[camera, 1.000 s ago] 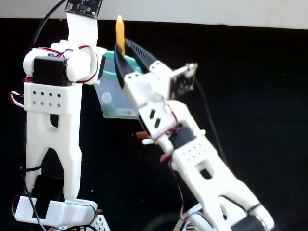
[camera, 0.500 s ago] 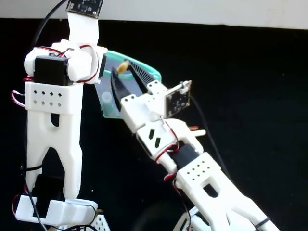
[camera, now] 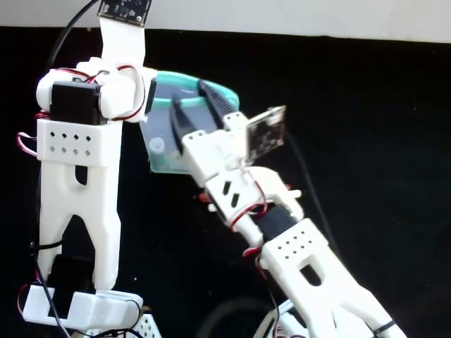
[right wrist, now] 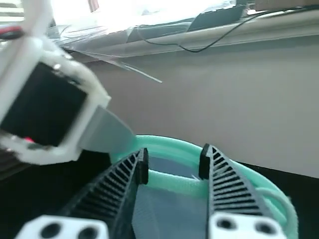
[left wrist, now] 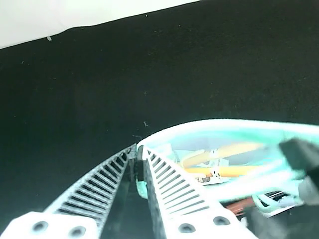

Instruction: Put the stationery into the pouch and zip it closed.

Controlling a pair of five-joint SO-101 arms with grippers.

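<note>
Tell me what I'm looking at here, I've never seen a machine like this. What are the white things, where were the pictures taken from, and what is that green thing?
These are two small white robot arms at a black table. One picture looks down from a fixed camera. The other two come from a camera on each arm's wrist, so you look along that arm's ribbed fingers. The left gripper is shut on the rim of the pouch, a clear bag with teal edging. Inside it lies yellow stationery, pens or pencils by the look of it. The right gripper is open, at the pouch's unzipped mouth, and holds nothing.
</note>
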